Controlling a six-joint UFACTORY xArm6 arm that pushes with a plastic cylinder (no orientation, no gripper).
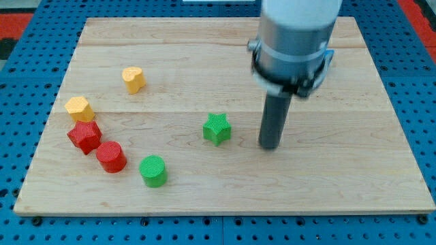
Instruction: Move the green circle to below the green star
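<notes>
Green circle (153, 170) is sitting near the view's bottom, down and to the left of the green star (216, 128), not yet under it. It is sitting just right of the red round block (110, 156). My tip (270, 145) is to the right of the star, well apart from the circle. No jaws here, only a rod, so nothing is being held. The whole push is still waiting.

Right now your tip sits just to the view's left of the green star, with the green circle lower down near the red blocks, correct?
Not quite. In the camera view my tip sits just to the view's right of the green star, not its left, with a gap between them. The green circle is indeed lower down, beside the red cylinder and red star.
</notes>
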